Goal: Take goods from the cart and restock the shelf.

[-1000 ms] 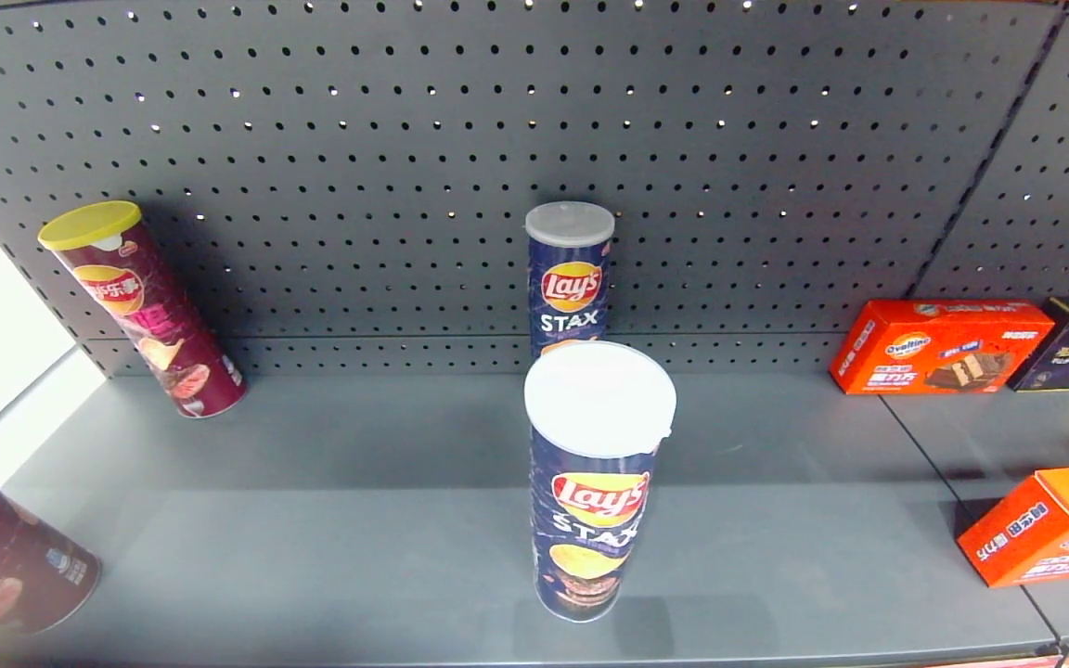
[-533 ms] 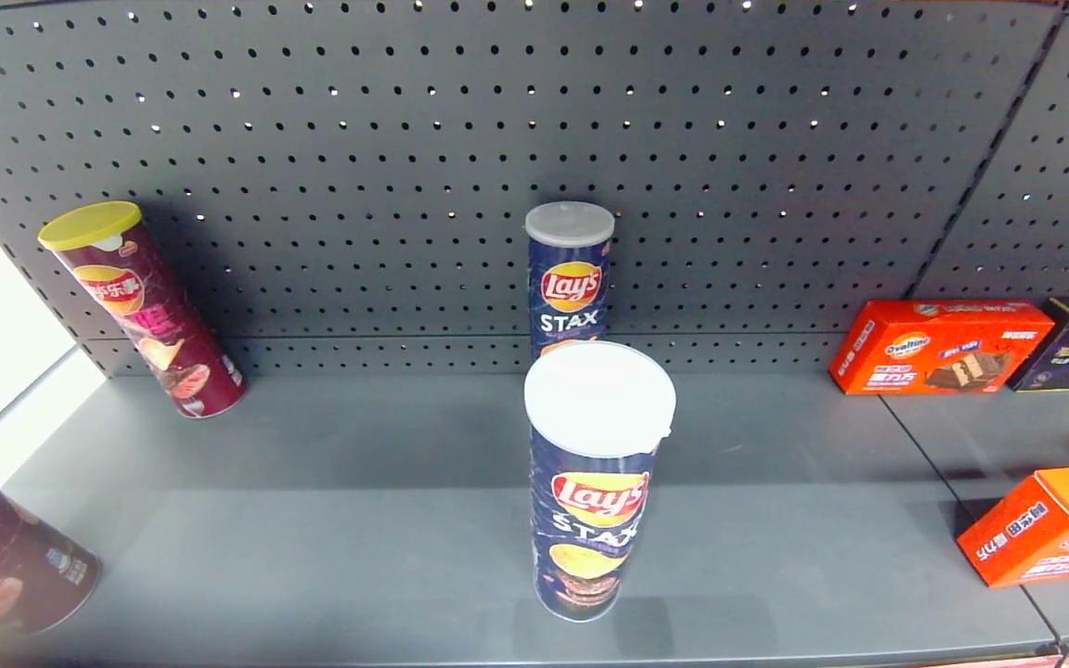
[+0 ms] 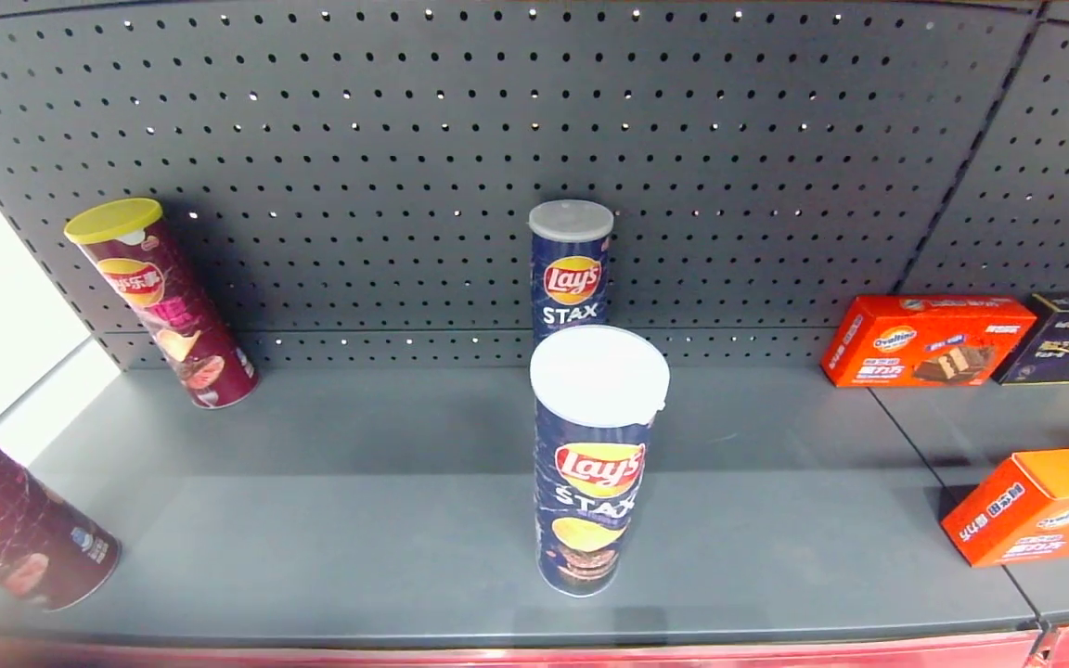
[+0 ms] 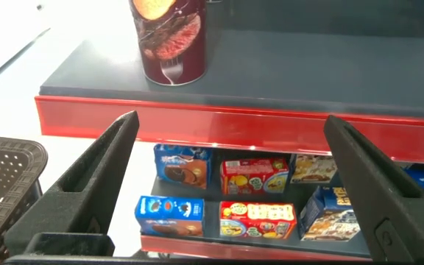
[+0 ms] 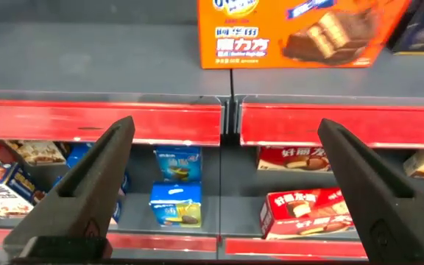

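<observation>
The navy chip can (image 3: 595, 464) stands upright at the front middle of the shelf (image 3: 330, 538). A second can (image 3: 572, 269) stands straight behind it against the pegboard (image 3: 405, 139). For more stock I need the cart. What I take for its mesh basket (image 4: 6, 173) sits low beside my left end effector (image 4: 230, 121), so I judge the left arm nearer. That one and the right end effector (image 5: 225, 124) are both spread wide and empty, levelled at the shelf's red front edge (image 5: 160, 121).

The left gripper (image 4: 230, 121) and right gripper (image 5: 225, 124) look alike: each has two matte black, wedge-shaped fingers (image 4: 87, 191), broad at the base and tapering to blunt tips.
</observation>
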Motion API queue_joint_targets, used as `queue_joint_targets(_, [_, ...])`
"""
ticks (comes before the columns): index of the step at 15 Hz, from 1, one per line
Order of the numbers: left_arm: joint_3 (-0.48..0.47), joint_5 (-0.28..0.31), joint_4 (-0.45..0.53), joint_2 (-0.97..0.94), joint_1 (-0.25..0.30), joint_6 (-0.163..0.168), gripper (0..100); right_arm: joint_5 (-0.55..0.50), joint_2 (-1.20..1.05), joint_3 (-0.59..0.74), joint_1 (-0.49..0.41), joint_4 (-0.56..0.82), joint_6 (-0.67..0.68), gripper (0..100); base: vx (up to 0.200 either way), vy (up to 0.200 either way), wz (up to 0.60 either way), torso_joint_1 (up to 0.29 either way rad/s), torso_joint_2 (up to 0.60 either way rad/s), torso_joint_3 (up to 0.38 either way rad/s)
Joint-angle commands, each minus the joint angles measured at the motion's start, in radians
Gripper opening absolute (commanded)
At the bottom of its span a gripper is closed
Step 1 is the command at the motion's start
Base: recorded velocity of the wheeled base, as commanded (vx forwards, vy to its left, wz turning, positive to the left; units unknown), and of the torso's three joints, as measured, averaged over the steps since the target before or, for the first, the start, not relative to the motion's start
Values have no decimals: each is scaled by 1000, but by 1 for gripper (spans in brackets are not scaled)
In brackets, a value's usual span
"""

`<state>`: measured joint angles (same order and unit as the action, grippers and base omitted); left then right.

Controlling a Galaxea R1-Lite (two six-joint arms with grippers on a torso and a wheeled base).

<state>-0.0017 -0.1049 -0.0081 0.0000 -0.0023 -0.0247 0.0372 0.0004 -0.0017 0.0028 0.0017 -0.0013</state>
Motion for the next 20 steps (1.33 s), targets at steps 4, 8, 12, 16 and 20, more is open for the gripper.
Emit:
queue_joint_targets(4, [0,2,0,0,1,0,100,1,0,-1,2,3,-2,100,0,0,150,-2,1,2])
queue_joint_targets(8, [0,1,0,0,1,0,100,1,0,0,0,1,0,100,0,0,150,1,1,1])
queue_joint_targets(12, [0,2,0,0,1,2,100,1,0,0,0,1,0,100,0,0,0,0,0,0])
queue_joint_targets(16, [0,1,0,0,1,0,100,3,0,0,0,1,0,100,0,-50,0,-43,129,83])
queue_joint_targets(20, [0,1,0,0,1,0,100,1,0,0,0,1,0,100,0,0,0,0,0,0])
